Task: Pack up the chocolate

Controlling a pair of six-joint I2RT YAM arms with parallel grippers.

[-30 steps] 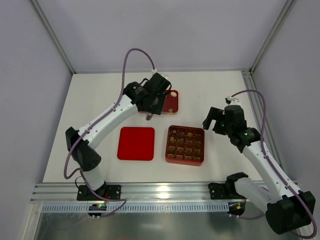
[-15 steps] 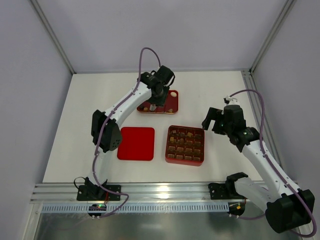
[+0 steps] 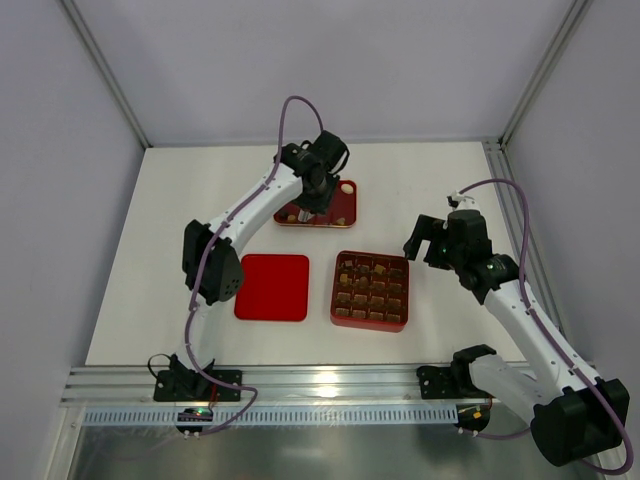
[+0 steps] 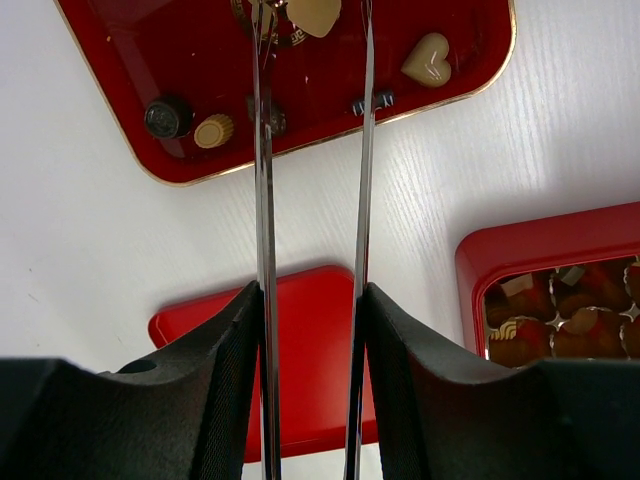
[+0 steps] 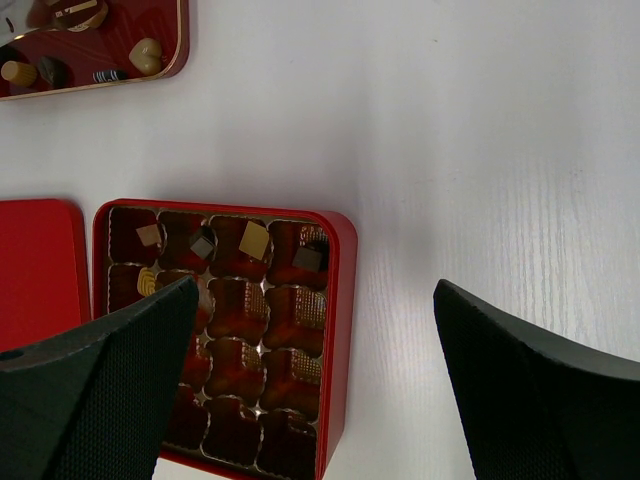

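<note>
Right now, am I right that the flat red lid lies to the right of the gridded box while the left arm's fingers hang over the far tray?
Not quite: the top external view shows the flat red lid lying to the left of the gridded box. The left arm's fingers do hang over the far tray.

Red tray [image 4: 130,60]: gold marking [image 4: 292,38] at the picture's top edge, cut off, unreadable.
Gridded box [image 5: 338,300]: no legible print.
Chocolate [image 4: 427,60]: no readable stamp.
Lid [image 3: 272,287]: nothing readable.

Two arms [image 3: 240,212] [image 3: 525,310], one tray [image 4: 130,50], one box [image 5: 340,300], one lid [image 3: 272,287], one cream heart chocolate [image 4: 427,60].
</note>
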